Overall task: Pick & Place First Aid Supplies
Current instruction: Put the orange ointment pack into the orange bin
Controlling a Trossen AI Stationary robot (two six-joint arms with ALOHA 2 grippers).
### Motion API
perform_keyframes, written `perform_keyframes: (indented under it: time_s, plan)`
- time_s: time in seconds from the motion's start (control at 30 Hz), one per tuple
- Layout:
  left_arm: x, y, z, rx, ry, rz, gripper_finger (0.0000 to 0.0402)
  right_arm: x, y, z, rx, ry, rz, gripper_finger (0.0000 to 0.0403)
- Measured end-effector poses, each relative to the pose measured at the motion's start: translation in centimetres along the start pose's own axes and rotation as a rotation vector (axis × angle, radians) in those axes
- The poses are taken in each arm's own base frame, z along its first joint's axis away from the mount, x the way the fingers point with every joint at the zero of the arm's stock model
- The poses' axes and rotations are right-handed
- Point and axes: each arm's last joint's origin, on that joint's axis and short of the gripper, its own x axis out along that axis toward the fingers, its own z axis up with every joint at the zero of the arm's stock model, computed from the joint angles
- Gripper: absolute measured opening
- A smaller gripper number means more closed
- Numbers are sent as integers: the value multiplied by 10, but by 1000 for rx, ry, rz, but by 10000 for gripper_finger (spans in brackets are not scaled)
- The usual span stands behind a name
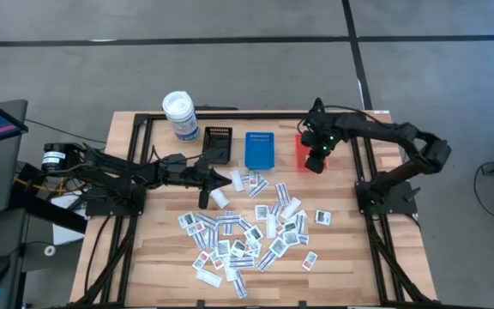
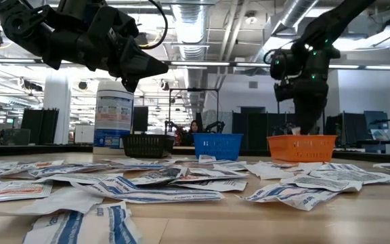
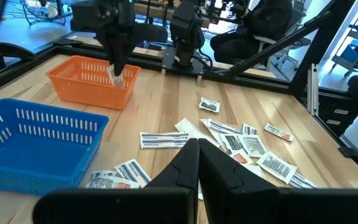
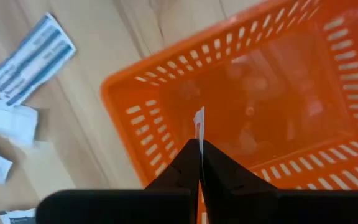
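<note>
Many small white first aid packets (image 1: pixel 238 233) lie flat and scattered on the wooden table's near half. My right gripper (image 4: pixel 199 149) points down over the orange tray (image 4: pixel 278 93) at the far right. It is shut on one white packet (image 4: pixel 199 123), which shows edge-on over the tray's inside. My left gripper (image 3: pixel 197 148) is shut with nothing in it. It points level above the table, over the far edge of the packet pile (image 3: pixel 241 143). My right gripper pinches a single white packet by its upper edge (image 4: pixel 199 127) between its two fingertips, coming from above and pointing down. The packet (image 3: pixel 114 76) hangs below the fingers, clear of the table, just inside the orange tray's rim.
A blue tray (image 1: pixel 260 148) and a black tray (image 1: pixel 218 144) stand in a row to the left of the orange one. A white round canister (image 1: pixel 179 115) stands at the far left. The table's wooden edges and black frame rails run around the work area.
</note>
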Motion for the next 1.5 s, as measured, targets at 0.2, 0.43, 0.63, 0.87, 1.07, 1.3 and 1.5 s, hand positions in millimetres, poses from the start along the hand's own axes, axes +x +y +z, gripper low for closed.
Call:
perform_keyframes:
  time_s: [0.2, 0.43, 0.63, 0.87, 1.07, 1.3, 1.5]
  plan:
    - [0, 0, 0, 0, 0, 0, 6, 10, -11, 0, 40, 38, 2, 4]
    - [0, 0, 0, 0, 0, 0, 6, 8, -16, 2, 45, 13, -63, 50]
    - [0, 0, 0, 0, 0, 0, 6, -3, -18, 2, 39, -17, -213, 87]
    - [0, 0, 0, 2, 0, 0, 6, -23, -13, -2, 29, -89, -275, 109]
    - [0, 0, 0, 4, -1, 0, 6, -41, 9, -4, -2, -185, -270, 120]
    - [0, 0, 0, 0, 0, 0, 6, -47, 57, -4, -116, -258, -204, 133]
    - [0, 0, 0, 0, 0, 0, 6, -46, 103, 0, -222, -364, -113, 142]
